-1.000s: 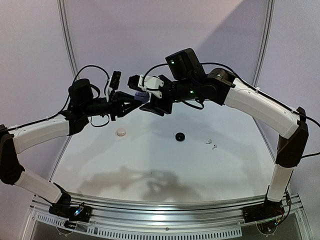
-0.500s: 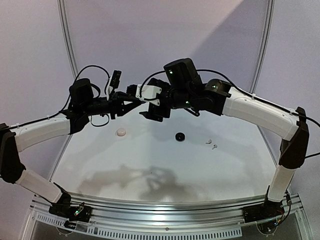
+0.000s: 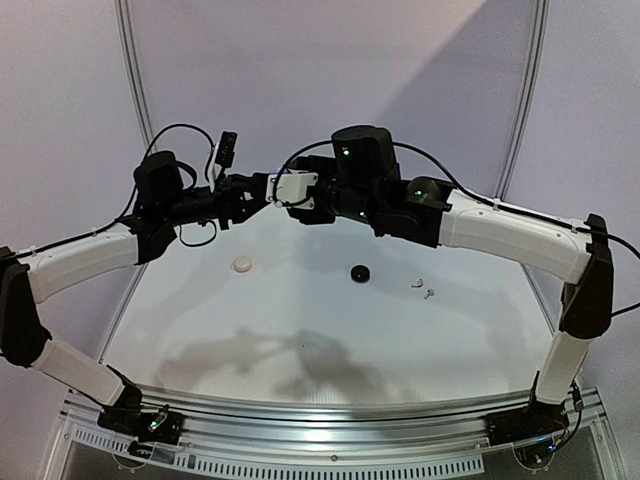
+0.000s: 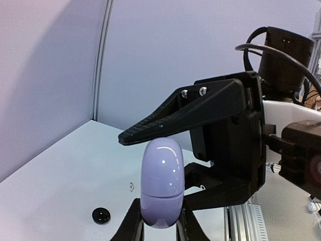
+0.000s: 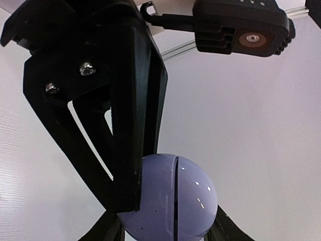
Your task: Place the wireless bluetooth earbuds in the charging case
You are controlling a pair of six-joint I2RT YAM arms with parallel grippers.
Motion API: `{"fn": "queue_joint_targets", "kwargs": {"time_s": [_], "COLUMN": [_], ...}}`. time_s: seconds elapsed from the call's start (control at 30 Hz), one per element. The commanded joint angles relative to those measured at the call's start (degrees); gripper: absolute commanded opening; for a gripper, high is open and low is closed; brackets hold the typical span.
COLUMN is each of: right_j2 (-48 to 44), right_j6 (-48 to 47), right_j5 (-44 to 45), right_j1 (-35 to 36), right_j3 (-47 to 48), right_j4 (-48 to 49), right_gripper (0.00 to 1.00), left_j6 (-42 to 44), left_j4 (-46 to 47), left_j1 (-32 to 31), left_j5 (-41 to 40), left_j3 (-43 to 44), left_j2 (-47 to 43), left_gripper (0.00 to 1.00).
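Left tool (image 4: 159,222) pinched the glossy lavender oval case (image 4: 161,181), seemingly shut; right tool (image 5: 165,227) flanked it, grip unclear; tiny white earbuds (image 3: 417,283) lay uninserted.

Glossy, smooth lavender plastic charging case (image 4: 161,183); matt black plastic fingers (image 4: 165,119); smooth, faintly reflective white table (image 3: 300,320).

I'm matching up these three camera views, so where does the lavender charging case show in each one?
Top external: not made out, hidden where the left tool and right tool meet.
Left wrist: the lavender charging case sits low centre.
Right wrist: bottom centre, its seam facing the camera.
Shared landmark: the small black disc on the table, in top and left wrist only.
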Motion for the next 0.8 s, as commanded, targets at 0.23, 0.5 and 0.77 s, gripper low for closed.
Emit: {"fn": "queue_joint_targets", "kwargs": {"time_s": [0.23, 0.5, 0.77], "right_j2": [0.83, 0.82, -5.11], "right_j6": [-1.51, 2.62, 21.26], "right_j5": [-2.73, -1.86, -17.33], "right_j1": [1.86, 1.84, -3.27], "right_j3": [0.52, 0.03, 0.24], "right_j4": [-0.63, 0.75, -11.1], "right_gripper": [0.34, 0.58, 0.87], "left_j6": [0.0, -1.2, 7.75], "left_j4": [2.27, 6.02, 8.95], "left_j1": [0.68, 0.82, 1.29], "left_j5": [-0.91, -0.65, -0.08], "left_j3": [1.25, -0.37, -2.47], "left_j2": [-0.27, -1.26, -2.35], "left_gripper": [0.0, 0.0, 0.0]}}
